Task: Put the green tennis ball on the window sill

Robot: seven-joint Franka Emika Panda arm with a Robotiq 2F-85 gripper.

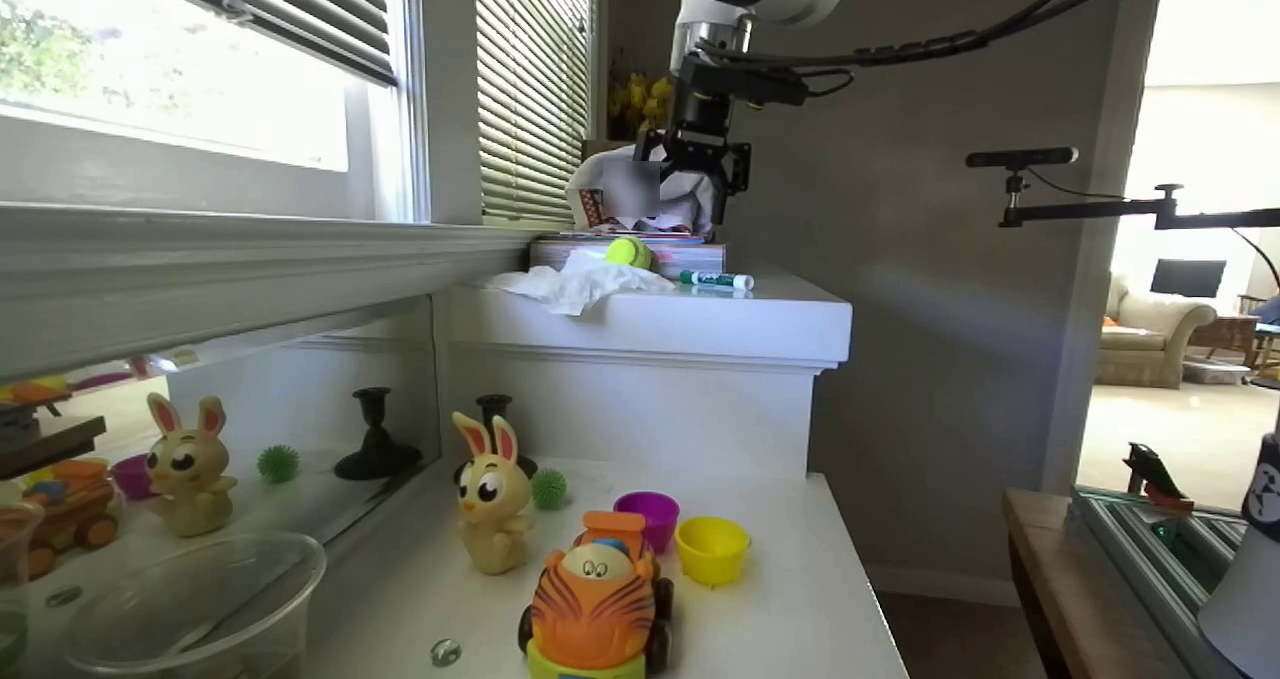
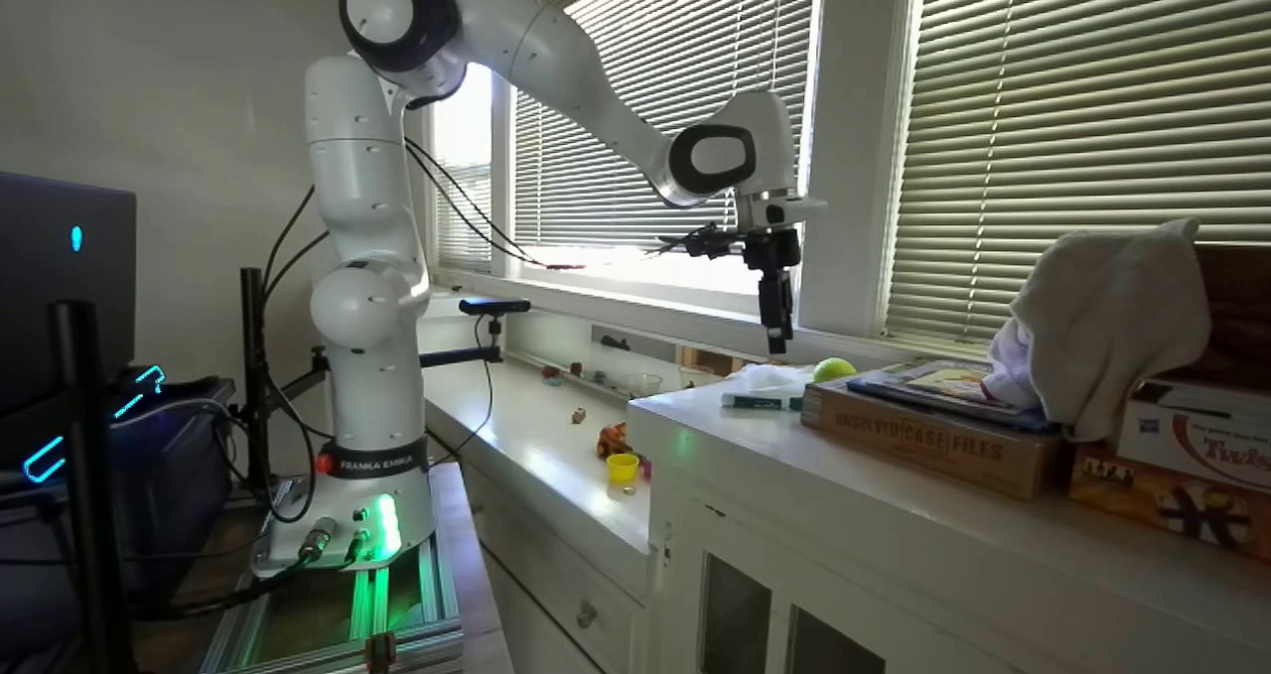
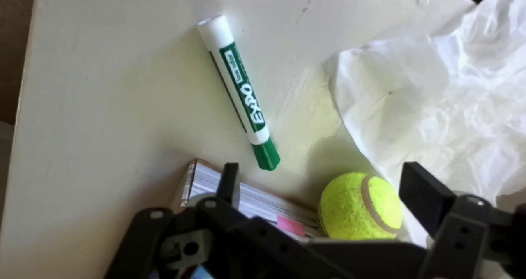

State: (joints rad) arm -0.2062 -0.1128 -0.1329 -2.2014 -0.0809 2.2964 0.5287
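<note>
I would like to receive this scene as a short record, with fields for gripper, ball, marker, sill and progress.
Gripper: open, above the white shelf top, holding nothing
Green tennis ball: beside the Unsolved Case Files box and the crumpled white sheet
Marker: lying on the shelf top, green end toward the box
Window sill: below the slatted blinds
Progress: ball not yet grasped

The white cabinet top (image 3: 115, 86) carries a green-capped Expo marker (image 3: 238, 86), crumpled white paper (image 3: 431, 106), an Unsolved Case Files box (image 2: 923, 441) and an orange box (image 2: 1132, 485).
</note>
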